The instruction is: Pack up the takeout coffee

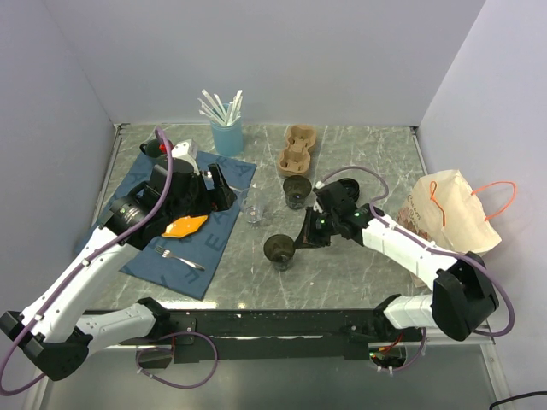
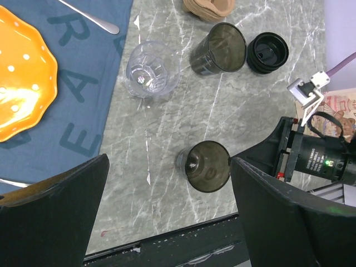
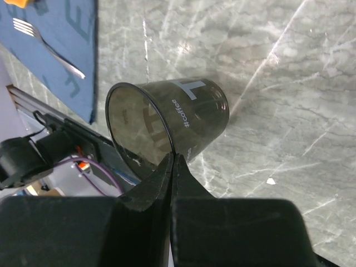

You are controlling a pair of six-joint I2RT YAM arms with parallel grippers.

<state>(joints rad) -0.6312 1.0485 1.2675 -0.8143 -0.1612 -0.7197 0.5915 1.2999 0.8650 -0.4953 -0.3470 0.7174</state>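
**Top external.**
- Left claw [image 1: 218, 184]: jaws spread wide, empty, hanging over the blue cloth [image 1: 224, 235] on the left of the desk [image 1: 359, 273].
- On the cloth: orange plate [image 1: 184, 226] and fork [image 1: 179, 256].
- Right claw [image 1: 299, 242]: closed, at the rim of the near smoked tumbler [image 1: 279, 248], mid-desk.
- Far smoked tumbler [image 1: 297, 190]: stands behind the near one.
- Clear glass [image 1: 252, 211]: just off the cloth's edge.
- Cardboard cup carrier [image 1: 299, 149] and blue pot of straws [image 1: 226, 132]: at the back.
- Paper bag [image 1: 453, 213]: at the right.

**Left wrist.**
- Black lids [image 2: 267, 53]: a short stack on the desk. It sits just beside the far smoked tumbler, on the side away from the clear glass, and apart from both claws.
- Left claw's fingers [image 2: 55, 211]: well apart at the lower corners of the frame, with nothing between them.

**Right wrist.**
- Right claw's fingertips [image 3: 161, 178]: pressed together, pinching the wall of the near smoked tumbler at its rim.
- Near smoked tumbler: tilted, mouth toward the camera, lettered "#coffee". Whether its base rests on the desk cannot be told.
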